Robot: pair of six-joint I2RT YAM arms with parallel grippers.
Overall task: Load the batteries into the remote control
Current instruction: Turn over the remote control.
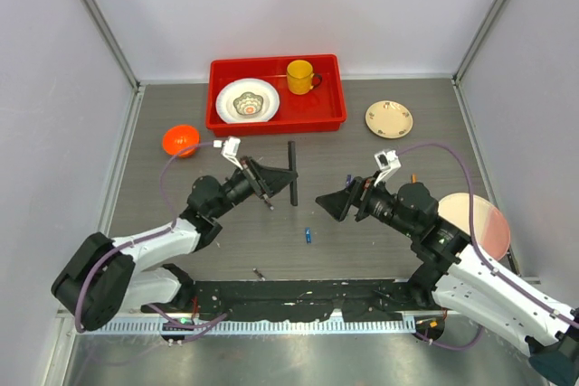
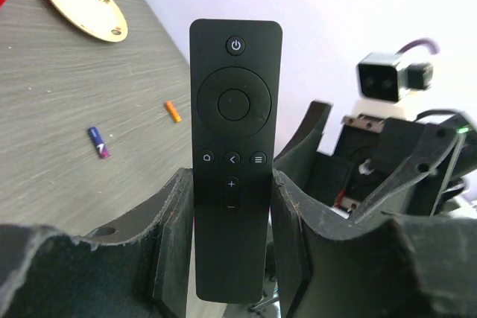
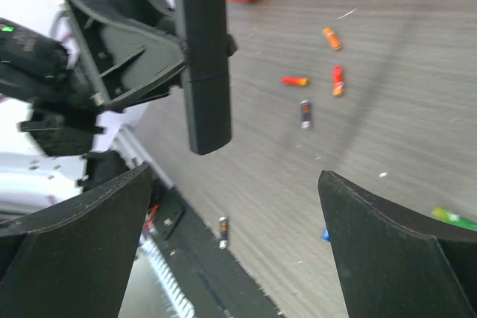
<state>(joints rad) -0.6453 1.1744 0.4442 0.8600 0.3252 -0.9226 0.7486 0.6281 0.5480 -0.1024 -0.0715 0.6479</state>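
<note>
Holding the slim black plastic remote control (image 2: pixel 235 147) in my left hand (image 2: pixel 232 210), clenched on its two long edges level with the volume buttons. It is up off the grey tabletop (image 1: pixel 362 255), button face toward my left wrist camera, plain back toward the right arm. My right hand (image 3: pixel 232 184) is spread wide with nothing in it, hovering just short of the remote's lower end.

No battery is picked yet, and I can't tell whether the back cover is off. The small cylindrical batteries lie scattered on the tabletop: a blue one (image 1: pixel 308 236) between the arms, an orange one (image 3: pixel 332 38), two reddish ones (image 3: pixel 295 80) and a dark grey one (image 3: pixel 305 113) close together, and one (image 3: pixel 223 229) down by the black base strip.

Risks as I see them: I'm gripping only the middle of the remote by its narrow sides, so any push from the right hand on the back could twist it or slide it out. Those batteries are tiny and round; wide fingers may nudge them rolling instead of pinching them.

Containers: the red plastic tray (image 1: pixel 312 108) at the back holds a white patterned dish (image 1: pixel 247 101) and a yellow mug (image 1: pixel 301 76). I see nothing in the orange bowl (image 1: pixel 180 140).
</note>
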